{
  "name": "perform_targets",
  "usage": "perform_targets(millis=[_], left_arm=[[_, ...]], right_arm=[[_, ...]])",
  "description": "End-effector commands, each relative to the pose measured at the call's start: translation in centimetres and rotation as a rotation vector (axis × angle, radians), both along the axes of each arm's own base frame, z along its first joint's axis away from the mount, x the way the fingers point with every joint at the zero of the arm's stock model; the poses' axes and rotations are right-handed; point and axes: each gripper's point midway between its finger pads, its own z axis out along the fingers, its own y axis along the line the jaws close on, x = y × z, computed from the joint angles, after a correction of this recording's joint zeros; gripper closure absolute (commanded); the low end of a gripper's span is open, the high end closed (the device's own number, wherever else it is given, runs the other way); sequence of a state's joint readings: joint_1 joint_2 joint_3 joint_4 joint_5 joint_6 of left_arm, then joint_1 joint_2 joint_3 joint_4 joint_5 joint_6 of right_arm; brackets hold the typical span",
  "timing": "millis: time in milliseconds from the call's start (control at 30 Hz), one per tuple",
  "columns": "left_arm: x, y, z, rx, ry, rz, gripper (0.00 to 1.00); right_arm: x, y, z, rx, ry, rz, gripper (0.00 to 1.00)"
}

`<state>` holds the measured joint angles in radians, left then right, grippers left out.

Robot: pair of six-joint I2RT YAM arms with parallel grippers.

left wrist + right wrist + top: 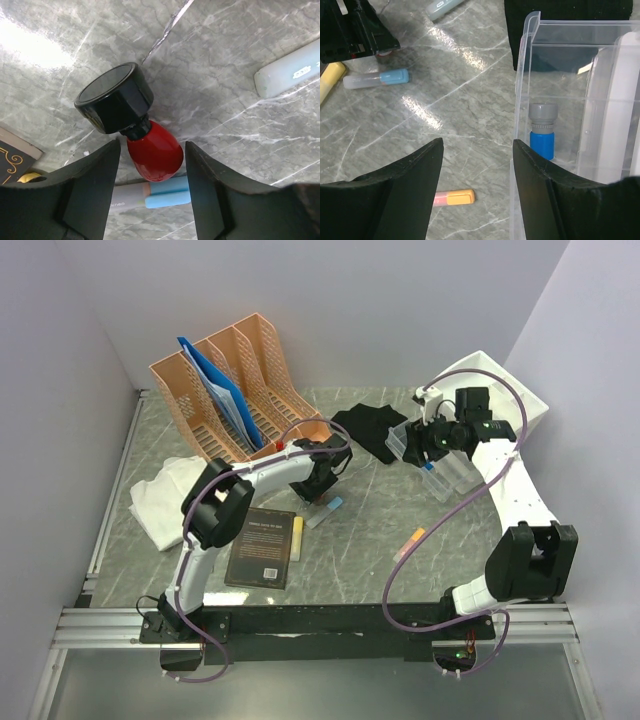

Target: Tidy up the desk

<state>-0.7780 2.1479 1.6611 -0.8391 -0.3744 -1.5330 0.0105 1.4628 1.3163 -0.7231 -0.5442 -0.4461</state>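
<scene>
"Since you lean over it, where is the desk (380,530)?"

"Under everything: grey-green marble running from my bases at the near edge to the far wall. At its left lies a white cloth (160,502). A peach file rack (255,355) holding blue folders (222,395) stands behind that on the far side, and a dark book (263,547) lies near my left arm."

"And your left pincer?"

"My left pincer (152,145) stands astride a red bottle (152,155) with a black cap (115,97), which lies on the marble. Both fingers sit close against the red body. Whether they pinch it, I cannot tell. A blue-capped marker (167,192) lies just beside it."

"Further right?"

"A black cloth (372,427) lies far in the middle, and an orange-tipped marker (454,197) lies nearer. My right pincer (477,142) has its fingers apart with bare marble between them, holding nothing. The wall of a clear box (525,75) stands just beside its right finger, with a blue thing with a grey cap (542,130) inside. A white bin (525,400) sits at the far right corner."
</scene>
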Motion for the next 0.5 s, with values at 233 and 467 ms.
perform_targets(millis=[233, 467], left_arm=[[-1.1, 0.8, 0.8, 0.058, 0.009, -0.055, 0.64], [-0.6, -1.5, 5.3, 0.026, -0.103, -0.219, 0.78]], right_arm=[[-0.2, 0.3, 2.2, 0.031, -0.077, -0.002, 0.34], [-0.2, 0.3, 3.4, 0.027, -0.112, 0.007, 0.34]])
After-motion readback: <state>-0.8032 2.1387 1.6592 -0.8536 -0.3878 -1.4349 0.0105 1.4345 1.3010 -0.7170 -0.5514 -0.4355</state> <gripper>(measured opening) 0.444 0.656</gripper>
